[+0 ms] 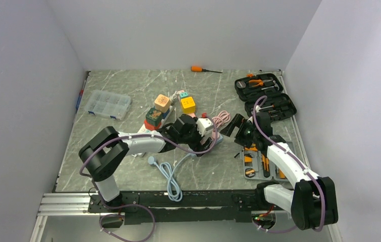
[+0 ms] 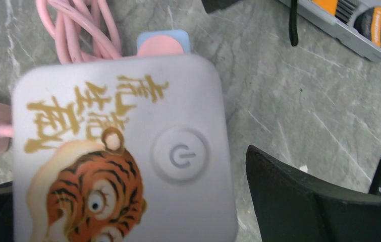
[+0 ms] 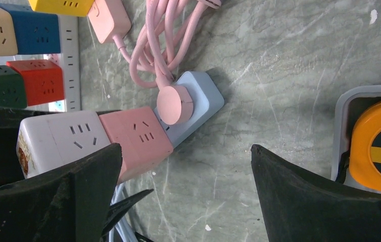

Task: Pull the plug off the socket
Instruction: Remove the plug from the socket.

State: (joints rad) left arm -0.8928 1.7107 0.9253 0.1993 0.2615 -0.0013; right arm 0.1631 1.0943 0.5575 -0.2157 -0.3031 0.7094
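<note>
White walls are closing round a grey veined table (image 1: 127,85), and I am standing beside it while both arms are reaching toward its middle. A chain of joined blocks is lying there: a white tiger-printed cube (image 2: 117,151), a pink cube (image 3: 138,138), then the pale blue socket (image 3: 203,93). The round pink plug (image 3: 174,104) is sitting pushed into the top face of that socket. Its pink cable (image 3: 163,35) is running off toward twelve o'clock in a loose bundle.

The left gripper (image 2: 120,176) is straddling the white cube, in my judgement to be keeping the chain down while the plug is being drawn out. Whether it is really pressing, I cannot tell: a thin strip of table is showing between the cube and one finger (image 2: 319,201), and the other finger is mostly hidden. The right gripper (image 3: 185,151) is spread wide and carrying nothing, with the plug lying at twelve o'clock of its gap, apart from both fingers.

Only the right wrist view is showing how the plug is seated and how the blocks are joining. The left wrist view is giving just a sliver of plug behind the cube. From the top view I am reading the arms' placing, with the right gripper at three o'clock of the chain, but the plug there is too small to judge.
</note>
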